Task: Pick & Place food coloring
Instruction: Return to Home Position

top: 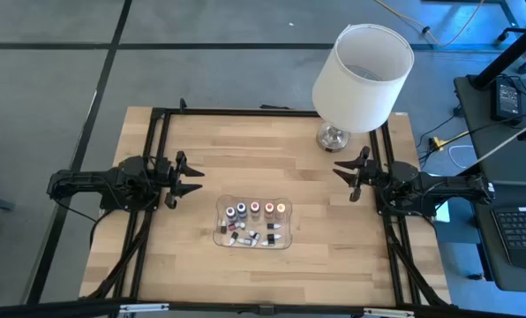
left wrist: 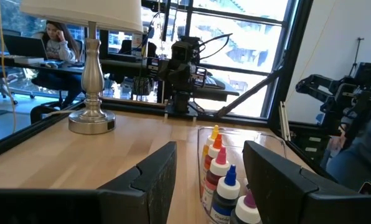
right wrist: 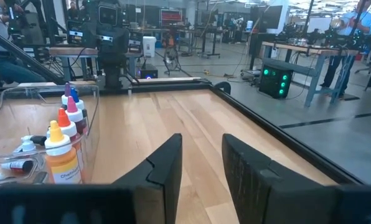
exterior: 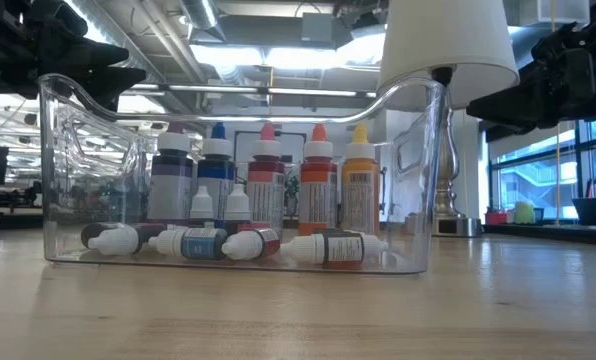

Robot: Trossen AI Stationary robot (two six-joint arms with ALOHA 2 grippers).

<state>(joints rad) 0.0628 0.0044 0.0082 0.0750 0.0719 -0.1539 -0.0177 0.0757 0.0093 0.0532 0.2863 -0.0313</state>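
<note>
Closest to me, the food coloring bottles (exterior: 318, 195) all sit inside the clear container (exterior: 423, 180). Five taller ones stand upright in a row, and most of the small ones lie on their sides in front of them. The container rests on the desk (top: 254, 150) between my two hands, a little nearer the front edge than either. My left hand (top: 192, 177) hovers to its left, fingers spread, holding nothing. My right hand (top: 343, 180) hovers to its right, likewise spread and empty. Just beyond the right hand stands a white-shaded lamp (top: 362, 64).
</note>
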